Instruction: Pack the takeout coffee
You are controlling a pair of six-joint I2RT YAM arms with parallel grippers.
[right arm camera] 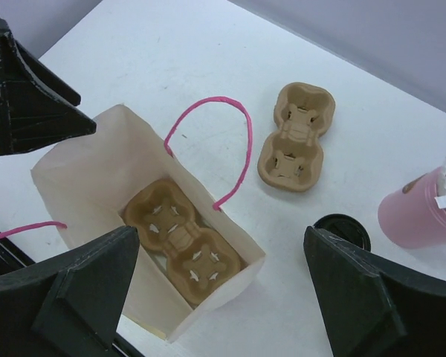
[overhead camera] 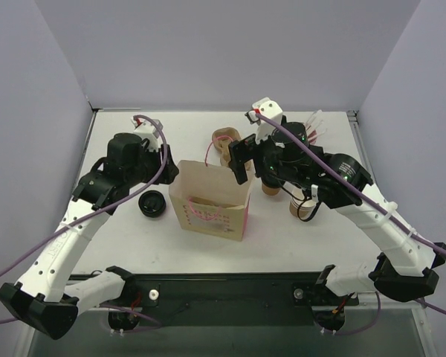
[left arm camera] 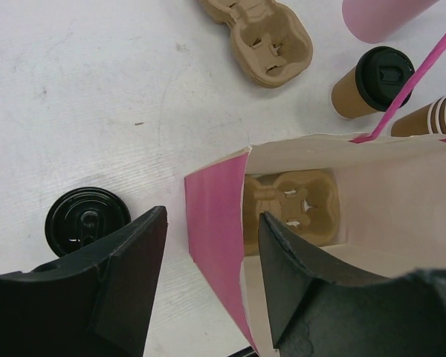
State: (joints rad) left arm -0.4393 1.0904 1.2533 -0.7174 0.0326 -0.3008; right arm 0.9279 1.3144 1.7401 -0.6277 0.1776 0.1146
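Note:
The paper bag [overhead camera: 208, 208] stands open at the table's middle, with a brown pulp tray [right arm camera: 180, 242] lying in its bottom. A kraft-brown coffee cup with a black lid [left arm camera: 372, 80] and a second brown cup [left arm camera: 424, 119] stand on the table to the right of the bag, partly hidden under the right arm in the top view [overhead camera: 270, 186]. My left gripper [left arm camera: 212, 219] is open, with its jaws on either side of the bag's pink side wall [left arm camera: 212, 238]. My right gripper [right arm camera: 221, 234] is open wide and empty above the bag's far right corner.
A second pulp tray [right arm camera: 296, 136] lies on the table behind the bag. A pink cup with white sticks [right arm camera: 424, 208] stands at the far right. A loose black lid [left arm camera: 87, 219] lies left of the bag. Pink bag handles [right arm camera: 230, 149] stick out.

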